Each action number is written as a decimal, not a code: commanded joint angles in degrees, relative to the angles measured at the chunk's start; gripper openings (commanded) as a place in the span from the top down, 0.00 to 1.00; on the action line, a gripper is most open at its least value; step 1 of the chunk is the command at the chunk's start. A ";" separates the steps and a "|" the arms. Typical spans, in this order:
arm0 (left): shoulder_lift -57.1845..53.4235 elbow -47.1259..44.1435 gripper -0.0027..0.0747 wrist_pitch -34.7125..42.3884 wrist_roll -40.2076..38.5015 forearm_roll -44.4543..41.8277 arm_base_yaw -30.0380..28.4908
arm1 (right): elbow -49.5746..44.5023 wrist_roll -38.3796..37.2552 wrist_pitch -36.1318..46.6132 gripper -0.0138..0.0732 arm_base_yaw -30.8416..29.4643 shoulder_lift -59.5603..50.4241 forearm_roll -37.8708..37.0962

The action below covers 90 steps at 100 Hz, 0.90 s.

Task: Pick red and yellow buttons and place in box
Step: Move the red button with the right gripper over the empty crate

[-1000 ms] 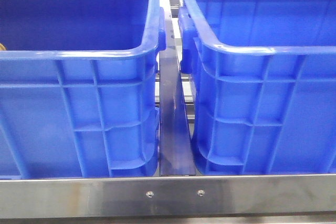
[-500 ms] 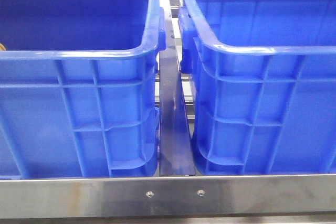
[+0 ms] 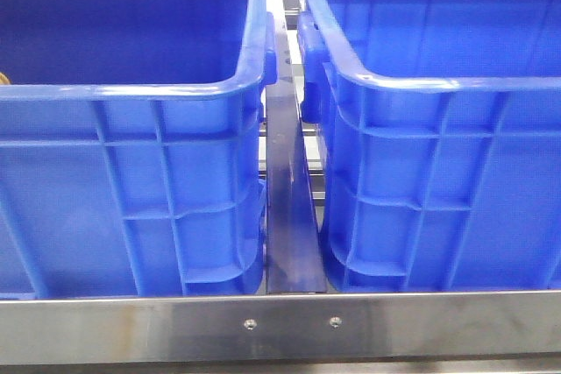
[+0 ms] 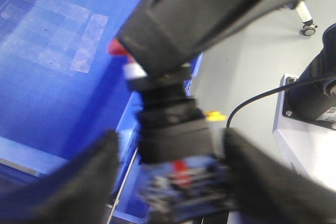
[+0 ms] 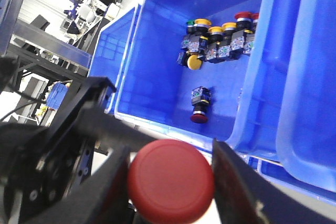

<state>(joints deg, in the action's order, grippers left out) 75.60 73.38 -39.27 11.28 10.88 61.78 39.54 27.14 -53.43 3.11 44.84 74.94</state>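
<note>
- Crates first: two big blue ribbed plastic crates, the left crate [image 3: 131, 181] and the right crate [image 3: 438, 172], fill the front view side by side behind a steel rail [image 3: 280, 326]; neither arm shows there.
- Another blue plastic bin [image 5: 157, 66], seen from the right wrist, holds the stock: a cluster of push buttons [image 5: 218, 40] with yellow, red and green caps against its far wall, and a lone red-capped button [image 5: 200, 105] lying on its floor nearer the camera.
- Right pincer [image 5: 170, 182]: its black fingers sit close on either side of a large red dome-capped push button [image 5: 171, 180], so it is carrying that one, dome toward the camera, raised well clear of the bin.
- Left pincer [image 4: 170, 174]: blurred, but closed around a dark-bodied push button [image 4: 170, 135] whose long axis runs along the fingers, above a blue crate's edge and the grey floor beside it. A red edge [image 4: 115, 48] peeks past the arm; this button's cap is red.
- Judged relation: both pincers are at one and the same red button, out by the crate's edge.
</note>
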 commanded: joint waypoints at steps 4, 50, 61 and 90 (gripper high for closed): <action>-1.51 1.69 0.16 3.61 -0.40 1.05 0.38 | 1.65 2.02 1.74 0.69 -0.03 -0.16 4.62; -3.83 0.93 0.16 3.59 -3.92 0.40 -7.81 | 1.71 8.30 14.27 0.69 -0.09 -0.16 4.62; -7.04 -1.31 0.16 3.69 -4.82 -0.11 -13.59 | 1.71 9.34 16.45 0.69 -0.09 -0.16 4.62; -19.72 -11.12 0.16 3.69 -6.17 -0.14 -33.28 | 1.71 11.14 19.70 0.69 -0.09 -0.16 4.62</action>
<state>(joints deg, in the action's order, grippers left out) 60.25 63.08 -39.19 6.05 10.17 32.71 39.54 37.03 -35.81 3.11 44.84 76.00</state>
